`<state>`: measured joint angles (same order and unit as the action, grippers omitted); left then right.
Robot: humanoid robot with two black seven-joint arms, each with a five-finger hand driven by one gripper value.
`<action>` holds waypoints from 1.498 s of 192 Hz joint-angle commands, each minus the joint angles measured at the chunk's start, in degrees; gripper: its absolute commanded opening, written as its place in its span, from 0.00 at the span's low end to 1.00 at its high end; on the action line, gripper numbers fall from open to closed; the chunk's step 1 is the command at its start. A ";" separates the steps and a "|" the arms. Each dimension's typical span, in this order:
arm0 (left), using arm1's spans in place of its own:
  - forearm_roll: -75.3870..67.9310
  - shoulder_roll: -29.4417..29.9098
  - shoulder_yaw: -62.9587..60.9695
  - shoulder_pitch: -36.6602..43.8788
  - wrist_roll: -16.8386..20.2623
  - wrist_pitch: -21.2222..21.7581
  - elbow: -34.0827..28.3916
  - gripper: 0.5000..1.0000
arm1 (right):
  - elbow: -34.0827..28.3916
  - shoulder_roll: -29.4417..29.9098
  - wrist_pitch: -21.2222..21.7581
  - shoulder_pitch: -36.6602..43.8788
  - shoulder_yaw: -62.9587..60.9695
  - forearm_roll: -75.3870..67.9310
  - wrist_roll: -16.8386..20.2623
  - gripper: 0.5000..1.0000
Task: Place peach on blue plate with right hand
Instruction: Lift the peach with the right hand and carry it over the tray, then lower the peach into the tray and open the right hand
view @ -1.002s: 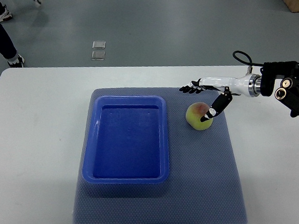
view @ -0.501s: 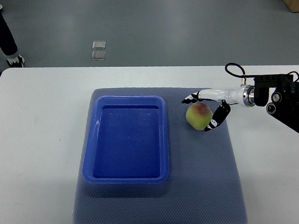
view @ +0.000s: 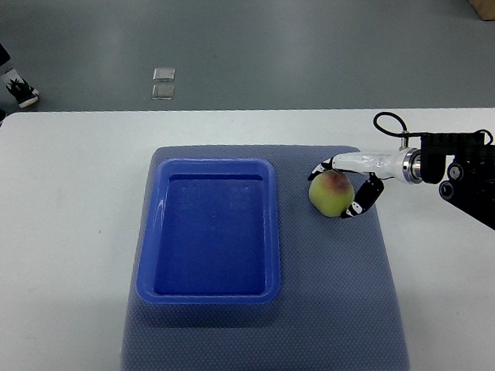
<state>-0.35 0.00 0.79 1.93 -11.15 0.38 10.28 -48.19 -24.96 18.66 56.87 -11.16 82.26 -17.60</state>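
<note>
A yellow-green peach [view: 329, 194] with a red blush rests on the grey mat [view: 351, 278], just right of the blue plate [view: 213, 231], a deep rectangular tray. My right hand [view: 339, 188] comes in from the right edge and wraps the peach: its fingers [view: 318, 167] curl over the far side and the thumb presses the near right side. The peach still touches the mat. The tray holds nothing. No left arm shows.
The white table [view: 58, 223] carries the mat and tray. My right forearm [view: 474, 172] with a black cable loop lies over the table's right side. A person's feet [view: 3, 92] stand on the floor at far left.
My right hand has dropped and drawn in around the peach, fingers closing from spread above it to curled on it. The forearm has moved lower and nearer. The peach has stayed put.
</note>
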 commanded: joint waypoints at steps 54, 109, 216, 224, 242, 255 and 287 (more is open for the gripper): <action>0.00 0.00 0.00 0.00 0.16 -0.03 0.00 1.00 | -0.41 0.53 -0.03 2.98 -1.15 -1.22 -5.69 0.00; 0.00 0.00 0.00 0.00 0.25 -0.03 -0.09 1.00 | -0.15 8.61 0.06 8.34 -0.18 -0.96 -7.63 0.00; 0.00 0.00 0.00 0.44 0.34 -0.03 -0.09 1.00 | 6.09 23.91 -0.55 11.60 10.72 -0.17 -7.01 0.00; 0.00 0.00 0.00 0.44 0.34 -0.03 -0.09 1.00 | 6.09 23.99 -0.55 11.51 10.89 -0.17 -7.01 0.00; 0.00 0.00 0.00 0.44 0.34 -0.03 0.00 1.00 | 6.18 23.91 -0.55 11.42 10.89 -0.25 -7.01 0.00; 0.00 0.00 0.00 0.44 0.34 -0.03 0.00 1.00 | 6.18 23.82 -0.64 11.42 10.89 -0.34 -6.92 0.00; 0.00 0.00 0.00 0.44 0.34 -0.03 0.00 1.00 | 6.27 23.91 -0.29 11.33 10.80 -1.13 -5.87 0.65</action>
<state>-0.35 0.00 0.79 2.36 -10.81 0.35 10.28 -41.96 -1.10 18.04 68.26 -0.27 81.64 -24.46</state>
